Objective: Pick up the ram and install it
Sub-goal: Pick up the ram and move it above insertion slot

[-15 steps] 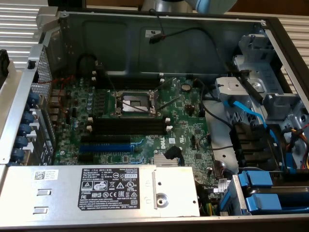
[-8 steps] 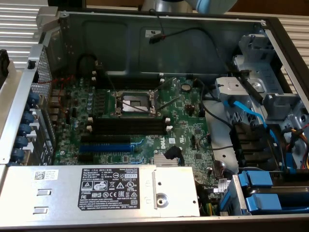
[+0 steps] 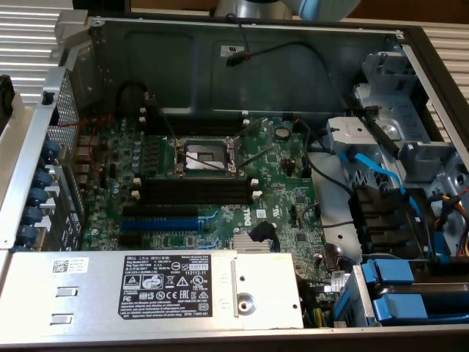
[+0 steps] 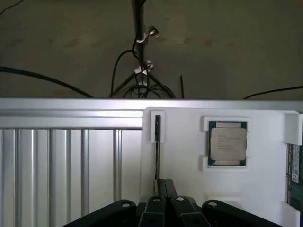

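Black jaws of the gripper (image 4: 165,187) sit closest to the wrist camera, drawn together so that only a thin seam parts the two pads (image 4: 160,188). They hang over the near end of the ram (image 4: 157,146), which stands on edge in a narrow slot of a white tray (image 4: 184,179) and runs straight away from the tips. The pads do not pinch the stick.

A ribbed aluminium bench (image 4: 66,161) lies beside the tray. On the ram's other side, in the same tray, a processor (image 4: 228,144) rests flat in its own pocket. Past that, at the tray's edge, is a strip of another green board (image 4: 294,165).

In the exterior view an open computer case (image 3: 242,44) lies on its side. At that view's left is the perforated rear panel (image 3: 69,147). Right of it sits the motherboard (image 3: 278,205), with the processor socket (image 3: 205,158) towards the far side. The long black slots (image 3: 194,192) sit bare just nearer, and the blue expansion slot (image 3: 157,220) is nearer still. A labelled power supply (image 3: 176,290) fills the near edge. Blue cables (image 3: 381,176) cross the exterior view's right side. Part of the arm (image 3: 322,7) shows beyond the far wall, well apart from the slots.
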You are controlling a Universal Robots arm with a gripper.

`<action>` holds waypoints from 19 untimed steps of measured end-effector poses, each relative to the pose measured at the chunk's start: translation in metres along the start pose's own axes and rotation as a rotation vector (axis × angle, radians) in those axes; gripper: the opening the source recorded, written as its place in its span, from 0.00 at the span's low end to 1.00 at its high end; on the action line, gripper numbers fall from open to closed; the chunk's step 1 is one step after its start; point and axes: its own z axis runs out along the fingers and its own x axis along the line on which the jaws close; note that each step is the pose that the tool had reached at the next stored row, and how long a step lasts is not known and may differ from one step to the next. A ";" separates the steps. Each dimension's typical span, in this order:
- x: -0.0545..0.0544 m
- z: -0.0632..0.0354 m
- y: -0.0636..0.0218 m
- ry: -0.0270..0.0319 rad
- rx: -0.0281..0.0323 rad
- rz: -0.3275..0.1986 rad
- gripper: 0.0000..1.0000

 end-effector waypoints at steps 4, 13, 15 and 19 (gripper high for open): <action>0.001 0.0043 -0.0001 -0.0002 -0.0179 0.000 0.10; 0.002 0.0148 -0.0002 -0.0013 -0.0198 -0.001 0.10; 0.002 0.0168 -0.0002 -0.0015 -0.0200 -0.002 0.10; 0.002 0.0201 -0.0001 -0.0016 -0.0213 -0.002 0.10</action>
